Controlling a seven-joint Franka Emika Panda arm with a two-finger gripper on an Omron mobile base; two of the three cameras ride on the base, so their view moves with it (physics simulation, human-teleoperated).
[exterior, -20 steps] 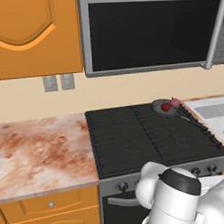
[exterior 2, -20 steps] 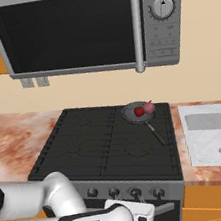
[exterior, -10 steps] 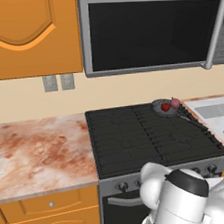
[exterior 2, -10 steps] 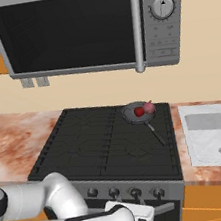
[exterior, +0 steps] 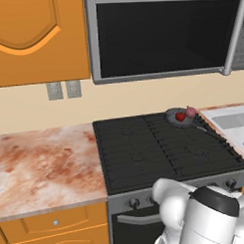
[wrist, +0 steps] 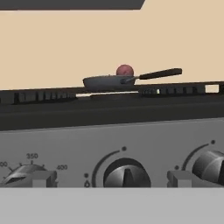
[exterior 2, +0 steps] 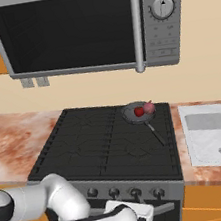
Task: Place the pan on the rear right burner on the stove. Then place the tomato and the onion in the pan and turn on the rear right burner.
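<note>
Readable marks: "350" and "400" printed by the leftmost knob on the stove front panel, hand view; the microwave display is lit green, digits too small to read. The pan sits on the rear right burner, handle pointing toward the front of the cooktop. Inside it the tomato and the onion lie side by side, touching or nearly so; the onion is the one nearer the sink. In the hand view the onion pokes above the pan rim while the tomato is hidden behind it. Marbled bench lies left of the stove. Arm folded low in front of the stove, forearm level, gripper just below the row of knobs and facing the panel; a middle knob sits dead ahead, close. Gripper fingers spread fully wide, holding nothing.
</note>
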